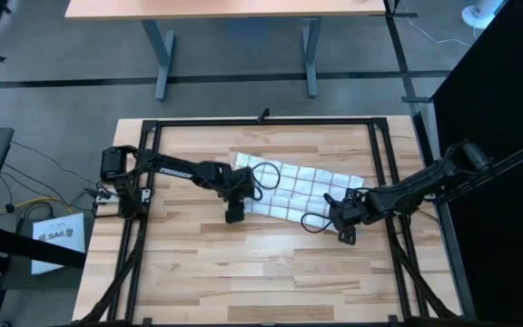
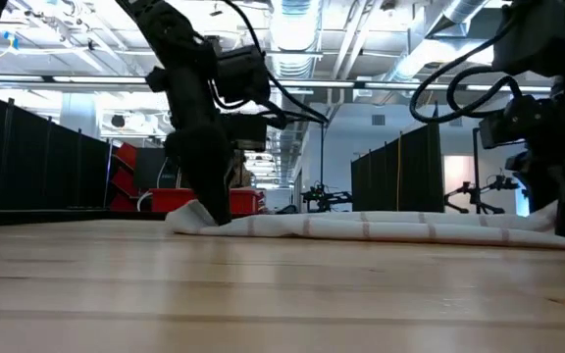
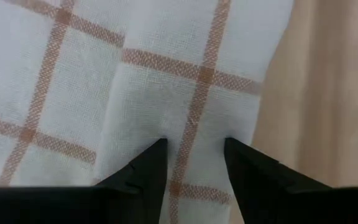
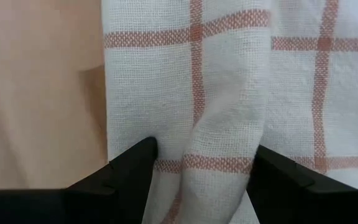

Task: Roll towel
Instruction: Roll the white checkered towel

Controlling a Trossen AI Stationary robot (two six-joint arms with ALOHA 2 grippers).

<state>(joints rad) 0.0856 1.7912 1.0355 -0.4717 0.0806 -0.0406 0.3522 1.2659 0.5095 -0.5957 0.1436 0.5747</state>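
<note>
Wooden table (image 1: 243,263) fills the middle of the high view, with the towel (image 1: 302,191) lying flat just right of centre; the left gripper (image 1: 235,207) sits on its left end, the right gripper (image 1: 345,221) on its right. Low view: both ends are pressed down. Left wrist view: fingers (image 3: 145,177) are open over a fold. Right wrist view: fingers (image 4: 129,171) are open on either side of a raised ridge.
</note>
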